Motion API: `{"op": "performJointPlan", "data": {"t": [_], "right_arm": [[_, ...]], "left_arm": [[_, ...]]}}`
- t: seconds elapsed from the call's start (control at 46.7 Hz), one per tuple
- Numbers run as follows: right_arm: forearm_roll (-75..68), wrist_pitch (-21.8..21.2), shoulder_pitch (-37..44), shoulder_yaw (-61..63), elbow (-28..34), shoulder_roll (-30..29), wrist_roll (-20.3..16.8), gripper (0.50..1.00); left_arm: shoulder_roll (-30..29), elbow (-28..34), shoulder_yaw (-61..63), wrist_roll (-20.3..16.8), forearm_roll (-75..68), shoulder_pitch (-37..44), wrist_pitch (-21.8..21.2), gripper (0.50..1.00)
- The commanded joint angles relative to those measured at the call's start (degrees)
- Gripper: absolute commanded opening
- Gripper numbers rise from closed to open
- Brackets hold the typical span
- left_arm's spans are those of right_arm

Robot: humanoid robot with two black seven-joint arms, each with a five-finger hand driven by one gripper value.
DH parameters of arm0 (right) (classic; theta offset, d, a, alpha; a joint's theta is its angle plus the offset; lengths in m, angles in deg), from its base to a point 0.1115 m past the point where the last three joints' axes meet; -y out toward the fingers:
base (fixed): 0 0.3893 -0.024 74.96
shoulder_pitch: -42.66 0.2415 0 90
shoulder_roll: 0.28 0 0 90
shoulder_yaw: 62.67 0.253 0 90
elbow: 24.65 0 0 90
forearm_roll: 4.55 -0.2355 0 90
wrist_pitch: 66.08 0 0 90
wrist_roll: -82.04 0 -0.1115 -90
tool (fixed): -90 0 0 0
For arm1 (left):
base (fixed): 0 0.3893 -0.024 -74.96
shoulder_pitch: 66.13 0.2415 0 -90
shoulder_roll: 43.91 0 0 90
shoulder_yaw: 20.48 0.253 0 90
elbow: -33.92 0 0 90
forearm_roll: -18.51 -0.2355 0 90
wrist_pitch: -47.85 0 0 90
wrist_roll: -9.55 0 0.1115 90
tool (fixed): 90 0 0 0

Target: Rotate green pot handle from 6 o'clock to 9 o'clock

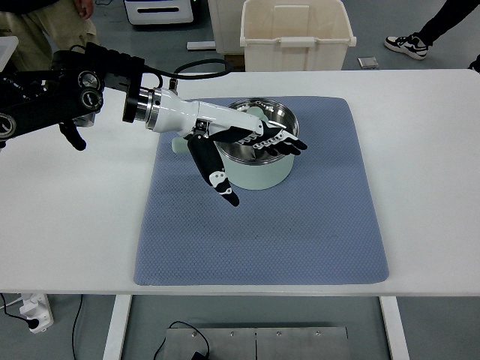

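A pale green pot (264,177) with a steel inside stands on the blue mat (315,225), towards its back. A pale green piece that looks like its handle (178,145) sticks out at the pot's left side, partly hidden under my wrist. My left hand (251,150) reaches in from the left and is over the middle of the pot's top. Its fingers (281,141) are spread across the opening and the thumb (220,182) points down towards me beside the pot's left wall. It holds nothing that I can see.
A white bin (296,34) stands on the floor behind the table. A person's legs (45,30) show at the top left and a shoe (405,45) at the top right. The white table (67,225) surrounds the mat.
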Motion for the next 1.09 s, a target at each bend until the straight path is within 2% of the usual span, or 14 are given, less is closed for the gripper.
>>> {"op": "performJointPlan", "data": {"t": [0.0,0.514,0.728,0.985,1.071], "right_arm": [[0.0,-0.02,0.0,0.0,0.0,0.0,-0.09,1.0],[0.0,-0.02,0.0,0.0,0.0,0.0,0.0,1.0],[0.0,0.07,0.0,0.0,0.0,0.0,0.0,1.0],[0.0,-0.02,0.0,0.0,0.0,0.0,0.0,1.0],[0.0,-0.02,0.0,0.0,0.0,0.0,0.0,1.0]], "left_arm": [[0.0,0.33,-1.17,0.0,4.89,0.26,0.01,1.0],[-0.18,14.29,-4.69,-0.35,40.05,7.73,-0.1,1.0],[-0.09,18.78,-5.48,-0.44,52.18,11.25,-5.02,1.0],[0.44,23.18,-13.74,-0.61,58.34,18.63,-15.47,1.0],[0.44,23.7,-17.25,-0.61,59.22,21.53,-17.59,1.0]]}}
